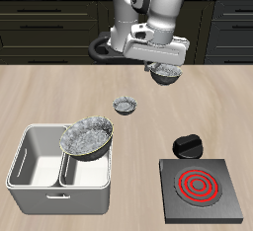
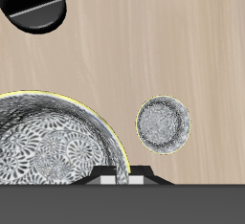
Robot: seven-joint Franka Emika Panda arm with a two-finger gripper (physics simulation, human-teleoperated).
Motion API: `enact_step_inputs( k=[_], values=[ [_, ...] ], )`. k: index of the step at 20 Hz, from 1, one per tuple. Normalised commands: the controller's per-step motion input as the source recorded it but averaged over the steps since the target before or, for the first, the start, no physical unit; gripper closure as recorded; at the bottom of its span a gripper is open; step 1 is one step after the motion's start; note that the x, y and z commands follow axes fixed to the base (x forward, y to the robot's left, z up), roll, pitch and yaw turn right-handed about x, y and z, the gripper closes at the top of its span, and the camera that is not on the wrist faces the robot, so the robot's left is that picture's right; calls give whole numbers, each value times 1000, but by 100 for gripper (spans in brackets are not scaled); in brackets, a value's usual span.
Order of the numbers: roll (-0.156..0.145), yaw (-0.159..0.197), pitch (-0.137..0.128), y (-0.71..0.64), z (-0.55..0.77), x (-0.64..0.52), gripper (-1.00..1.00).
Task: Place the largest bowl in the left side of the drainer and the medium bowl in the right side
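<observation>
The largest bowl (image 1: 87, 138), dark grey outside and silvery inside, leans tilted in the right compartment of the light grey drainer (image 1: 30, 166), resting against its rim. My gripper (image 1: 164, 69) hangs above the table farther back, well away from the drainer, and is shut on the rim of the medium bowl (image 1: 166, 76). In the wrist view the medium bowl (image 2: 48, 146) fills much of the frame at my gripper (image 2: 122, 174). The drainer's other compartment (image 1: 42, 152) holds nothing.
The tiny matching bowl (image 1: 126, 105) (image 2: 163, 127) stands on the table between the drainer and my gripper. A black stove with a red burner (image 1: 201, 188) and a black knob (image 1: 185, 146) lie near the front edge; a black part (image 2: 38, 3) shows in the wrist view.
</observation>
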Motion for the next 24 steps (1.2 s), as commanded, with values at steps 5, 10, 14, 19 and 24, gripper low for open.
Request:
enact_step_inputs(
  k=[5,10,14,19,24],
  values=[
    [0,9,36,-360,216,118,100],
    [-56,22,1,-579,199,184,100],
    [-27,26,43,-625,171,207,100],
    [-33,-6,-4,-485,195,-44,100],
    [-73,64,-52,-541,350,-101,100]
  ],
)
